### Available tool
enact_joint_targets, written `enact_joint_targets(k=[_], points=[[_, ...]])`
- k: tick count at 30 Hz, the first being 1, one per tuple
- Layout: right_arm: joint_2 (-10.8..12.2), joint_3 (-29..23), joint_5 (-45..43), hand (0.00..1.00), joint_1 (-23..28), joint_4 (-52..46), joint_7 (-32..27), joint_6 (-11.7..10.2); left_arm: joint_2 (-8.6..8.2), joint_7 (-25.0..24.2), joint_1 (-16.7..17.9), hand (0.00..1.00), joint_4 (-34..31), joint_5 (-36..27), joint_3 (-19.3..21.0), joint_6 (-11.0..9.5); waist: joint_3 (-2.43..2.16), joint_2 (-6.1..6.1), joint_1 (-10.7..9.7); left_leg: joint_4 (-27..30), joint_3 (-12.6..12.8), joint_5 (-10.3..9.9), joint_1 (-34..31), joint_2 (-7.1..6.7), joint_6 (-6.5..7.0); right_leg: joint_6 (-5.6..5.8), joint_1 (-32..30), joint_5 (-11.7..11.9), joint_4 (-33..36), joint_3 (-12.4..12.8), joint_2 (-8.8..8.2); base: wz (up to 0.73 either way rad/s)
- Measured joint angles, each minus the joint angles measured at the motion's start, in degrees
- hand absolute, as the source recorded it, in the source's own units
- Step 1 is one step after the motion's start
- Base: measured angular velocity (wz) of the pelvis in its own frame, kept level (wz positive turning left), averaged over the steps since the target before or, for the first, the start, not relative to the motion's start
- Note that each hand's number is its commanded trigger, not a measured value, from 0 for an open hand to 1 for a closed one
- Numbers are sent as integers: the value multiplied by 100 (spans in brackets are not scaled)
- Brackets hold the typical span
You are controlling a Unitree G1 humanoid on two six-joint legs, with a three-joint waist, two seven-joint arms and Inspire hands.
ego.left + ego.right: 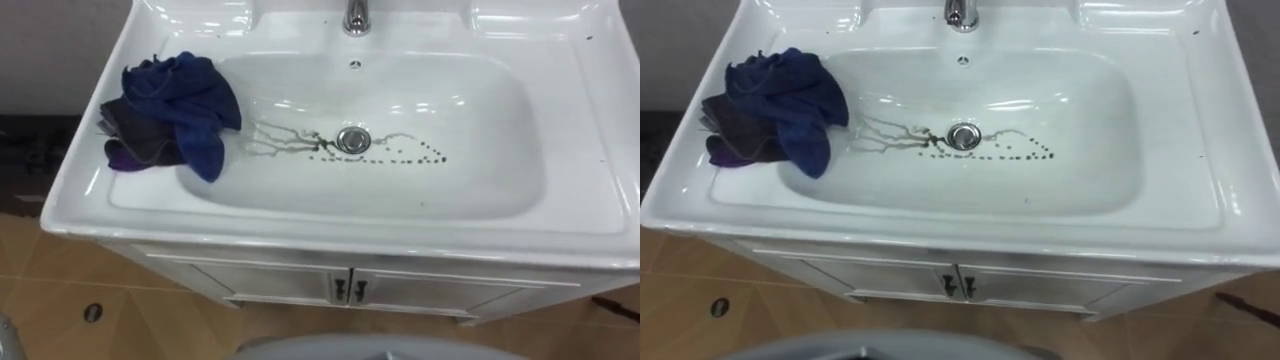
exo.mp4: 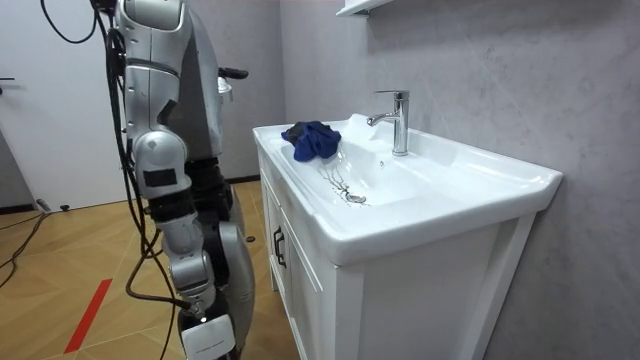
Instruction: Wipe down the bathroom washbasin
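Note:
A white basin (image 1: 585,130) lies right below me, with a chrome drain (image 1: 352,139) at its middle. Dark streaks (image 1: 285,141) run left of the drain and a line of dark dots (image 1: 405,157) curves to its right. A crumpled blue cloth (image 1: 172,108) rests on the basin's left rim, and one end hangs into the bowl. In the room view I stand facing the basin (image 2: 440,215) and the cloth (image 2: 310,140) lies at its far end. My right hand (image 2: 206,338) hangs low by my side, away from the basin.
A chrome faucet (image 1: 356,15) rises at the back rim, seen also as the faucet (image 2: 398,120) in the room view. Under the basin is a white cabinet with two dark door handles (image 1: 348,290). A grey wall stands behind, and the floor is wood.

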Motion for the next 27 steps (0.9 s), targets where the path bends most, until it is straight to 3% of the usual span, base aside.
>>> enact_joint_targets(k=[6,10,16,20,27], points=[[12,-1,-1,0,-52,54,67,3,-10,-448,-14,0,-4,292,-758,2,16,-5,-139,-23,41,0,104,3,0,2,25,8,0,162,19,-13],[48,0,-41,0,-117,202,89,-52,-20,-667,-17,0,-5,727,-1248,1,23,5,-356,-55,153,0,147,7,0,5,20,12,15,226,25,-9],[42,-2,-55,0,-264,342,248,-69,-21,-1074,-63,0,-6,1530,-1567,-32,25,-15,-607,-135,212,0,185,13,0,19,-16,28,14,354,51,-10],[42,1,-58,0,-330,467,323,-61,-30,-1212,-65,0,-6,1537,-1784,-31,25,-53,-627,-133,220,0,189,18,0,18,-70,33,26,435,67,-11],[54,4,-164,0,-399,416,319,-30,-54,-1536,-71,0,182,1503,-2179,-23,64,-111,-707,-135,269,0,190,52,0,1,-88,44,24,538,115,-8]])
